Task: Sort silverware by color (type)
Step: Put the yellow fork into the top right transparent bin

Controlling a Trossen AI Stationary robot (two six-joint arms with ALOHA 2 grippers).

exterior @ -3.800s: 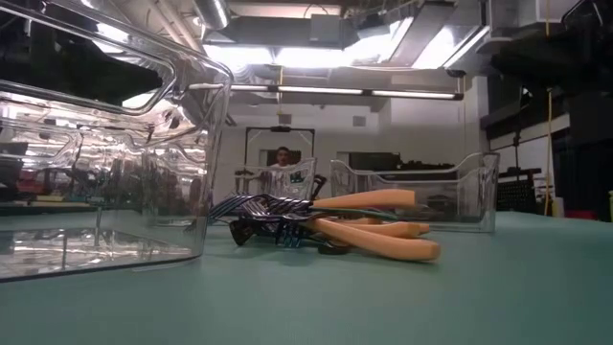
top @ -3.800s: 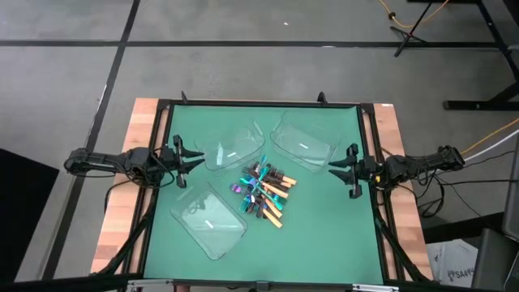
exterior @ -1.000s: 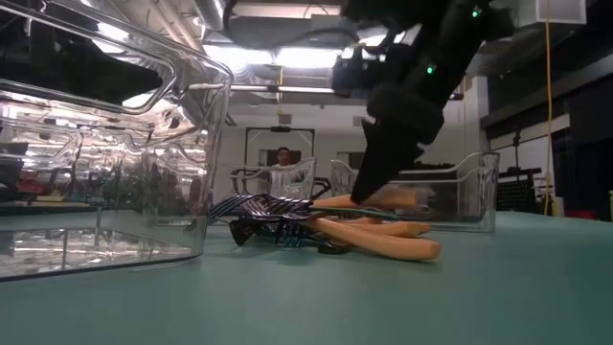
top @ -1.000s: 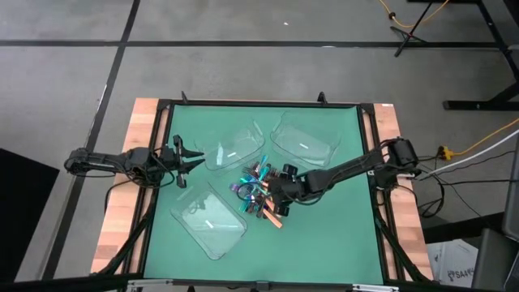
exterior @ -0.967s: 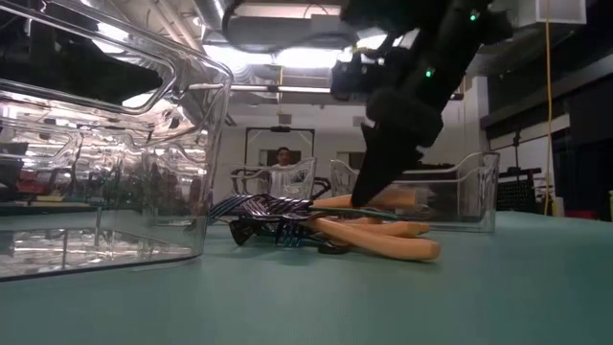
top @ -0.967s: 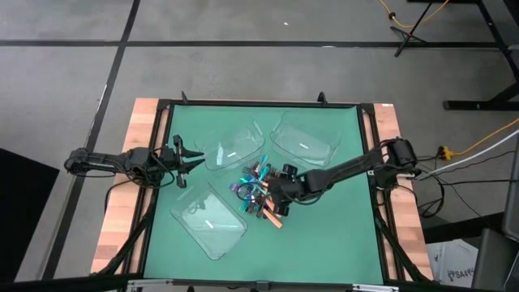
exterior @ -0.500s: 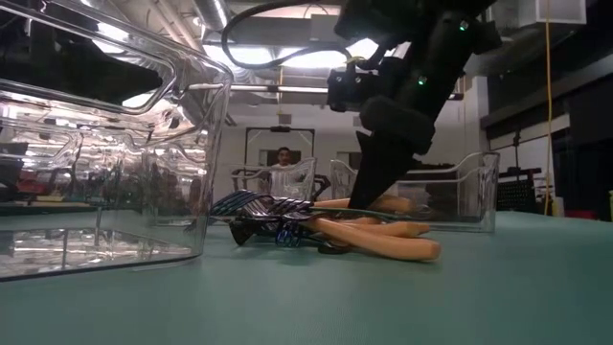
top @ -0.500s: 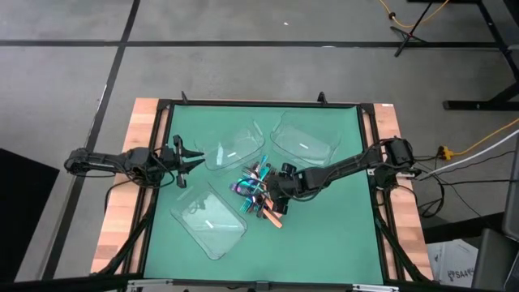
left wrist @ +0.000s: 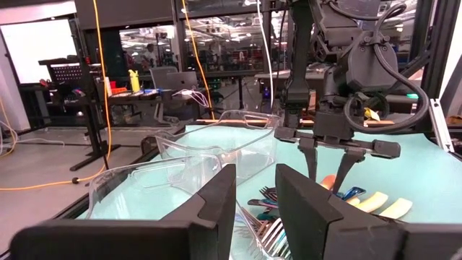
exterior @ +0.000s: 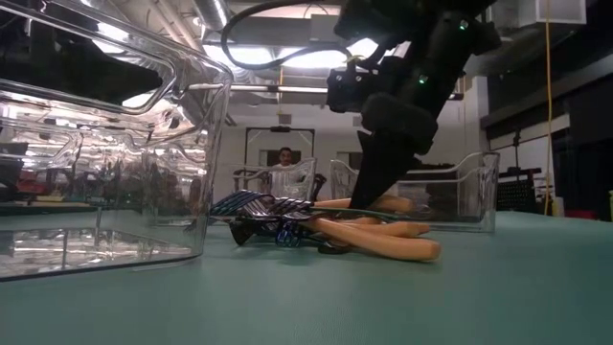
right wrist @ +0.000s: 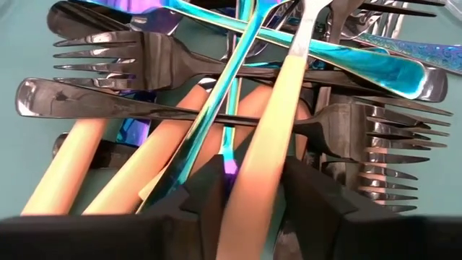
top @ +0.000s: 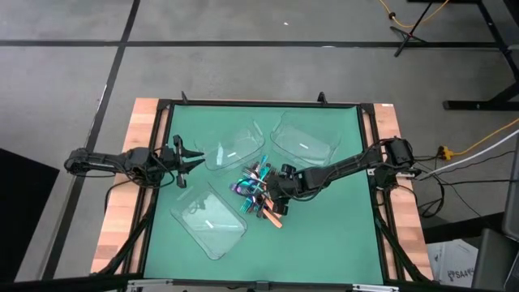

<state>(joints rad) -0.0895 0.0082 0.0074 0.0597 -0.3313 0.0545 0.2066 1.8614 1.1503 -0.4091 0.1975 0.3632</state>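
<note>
The silverware (top: 258,191) lies in one heap at mid-table: orange-handled, iridescent blue-teal and dark pieces crossing each other. My right gripper (top: 276,195) reaches into the heap from the right. In the right wrist view its fingers sit on either side of an orange-handled utensil (right wrist: 268,123) on top of the heap. A teal handle (right wrist: 216,108) also runs down toward the gap. In the low view the gripper's tips (exterior: 370,196) sit at the top orange handle (exterior: 330,203). My left gripper (top: 186,156) waits open at the table's left edge, level, its fingers (left wrist: 216,209) empty. My right gripper has the orange handle (right wrist: 249,206) between its two fingers, one finger against each long side, at the part toward the handle's free end. The fingers come slanting down from the table's right side. The utensil still lies on the other pieces of the heap.
Three clear plastic trays stand around the heap: one at the far middle (top: 235,148), one at the far right (top: 305,140), one at the near left (top: 209,219). In the low view the near-left tray's wall (exterior: 105,163) fills the left side.
My right gripper has moved in from the table's right edge and down to the heap, leaning slightly toward the table's left. The heap keeps its place.
</note>
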